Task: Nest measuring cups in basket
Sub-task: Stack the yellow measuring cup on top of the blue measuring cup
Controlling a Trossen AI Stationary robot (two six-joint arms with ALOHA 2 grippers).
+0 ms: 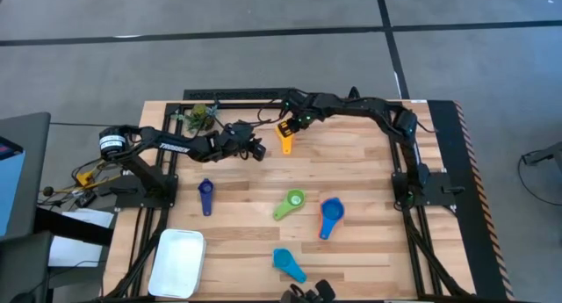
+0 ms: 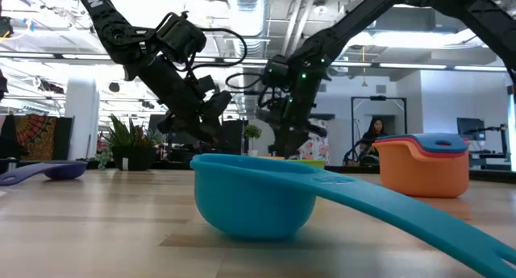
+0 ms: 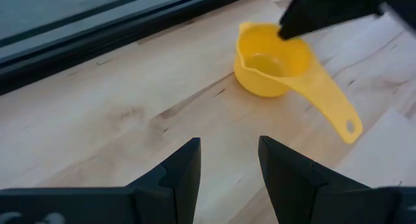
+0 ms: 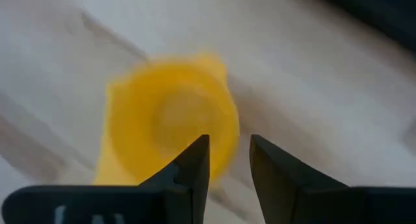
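Observation:
A yellow measuring cup [image 1: 285, 136] stands upright near the table's far edge; its bowl [image 3: 270, 62] and flat handle [image 3: 331, 100] show in the left wrist view. My right gripper [image 1: 293, 122] hovers open over it, pointing down. Its fingers [image 4: 195, 160] stand astride the bowl's rim [image 4: 231, 130], one over the hollow and one outside. My left gripper [image 3: 229, 156] is open, just left of the cup [image 1: 257, 150], and holds nothing. The white basket [image 1: 178, 262] lies at the near left corner. My right gripper comes at the yellow cup's bowl rim [image 3: 286, 39] from above, with the rim in the gap between its fingers. I cannot tell whether either finger touches it. The cup rests on the table.
A dark blue cup [image 1: 205, 196], a green cup [image 1: 290, 202], a stack of blue, red and orange cups [image 1: 330, 215] and a light blue cup [image 1: 288, 263] lie spread over the table's middle and near side. A green plant-like clump [image 1: 202, 117] sits at the far edge.

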